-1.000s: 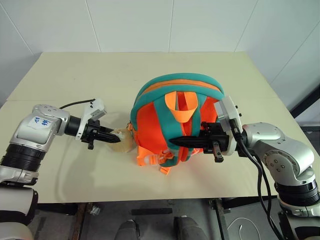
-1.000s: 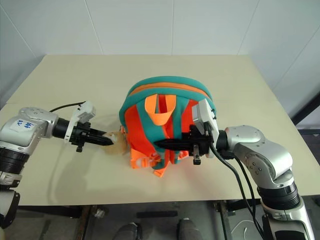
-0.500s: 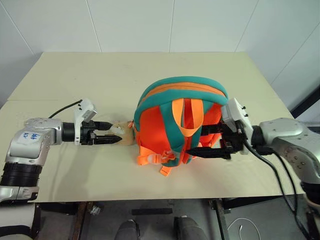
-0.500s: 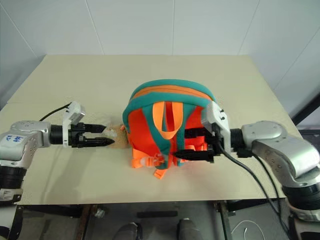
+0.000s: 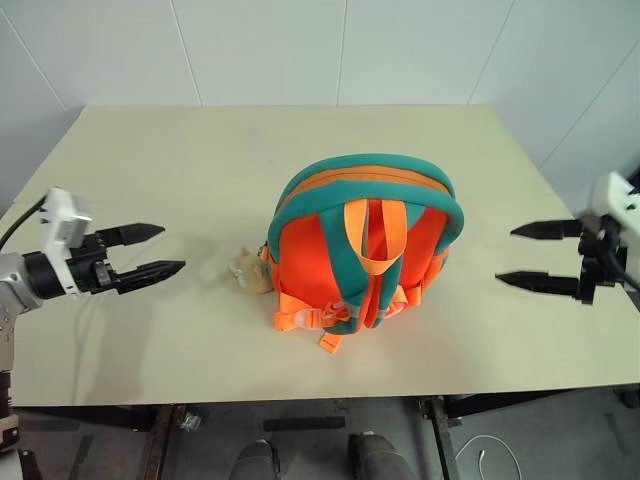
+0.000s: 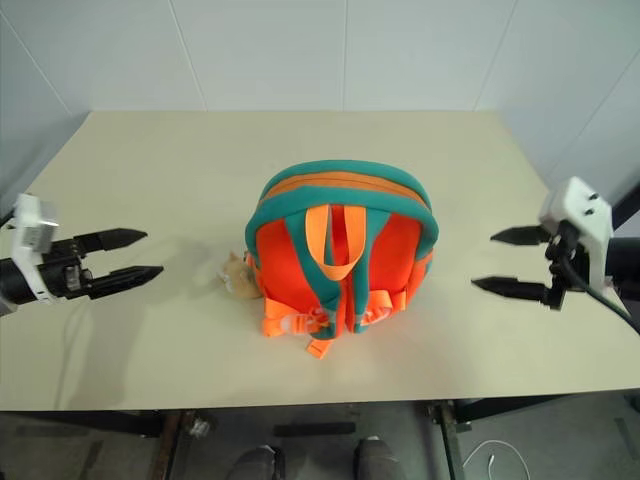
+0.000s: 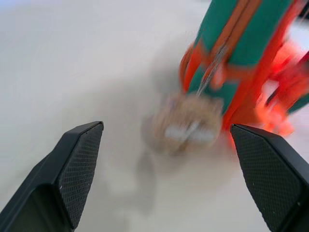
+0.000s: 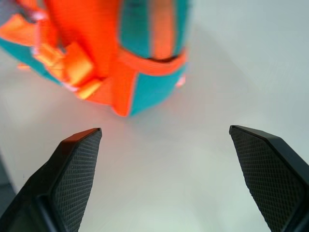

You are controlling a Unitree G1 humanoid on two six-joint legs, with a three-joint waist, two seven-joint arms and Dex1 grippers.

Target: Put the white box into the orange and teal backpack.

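Observation:
The orange and teal backpack (image 5: 365, 250) stands upright in the middle of the table, with its straps and orange loop facing me. Its tan plush head (image 5: 250, 273) lies on the table at its left side. My left gripper (image 5: 173, 247) is open and empty, well to the left of the backpack and pointing at it. My right gripper (image 5: 505, 255) is open and empty too, off to the right and apart from the bag. The left wrist view has the backpack (image 7: 241, 53) and the plush head (image 7: 188, 125) between its fingers. The white box is out of view.
The beige table (image 5: 200, 150) runs back to a white tiled wall. Its front edge lies just below the backpack's buckles (image 5: 300, 318).
Both grippers have opened, let go of the backpack and drawn away sideways, the left one to the left, the right one to the right. The backpack has settled upright.

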